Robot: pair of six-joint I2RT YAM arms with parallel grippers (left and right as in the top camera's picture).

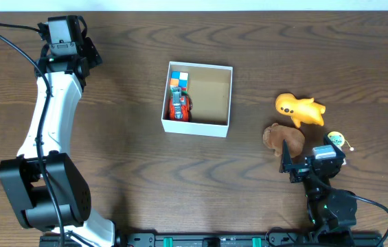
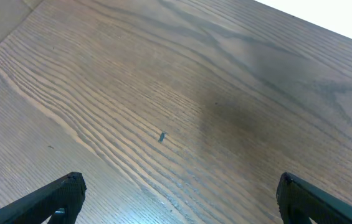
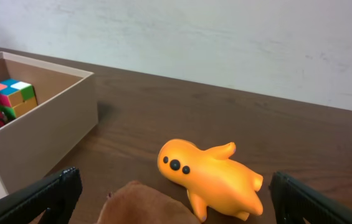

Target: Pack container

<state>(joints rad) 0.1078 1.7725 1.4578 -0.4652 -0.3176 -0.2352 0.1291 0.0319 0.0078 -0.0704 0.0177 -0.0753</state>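
Container [image 1: 200, 129]: red toy [image 1: 179, 108], perhaps car, whole overhead only.

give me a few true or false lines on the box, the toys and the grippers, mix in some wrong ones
1. The container holds a coloured cube and a red toy car. True.
2. The orange toy lies inside the container. False: it lies on the table, to the right of the container.
3. The left gripper and the right gripper are both open and hold nothing. True.
4. The brown toy sits to the left of the container. False: it sits to the right of it, next to the orange toy.
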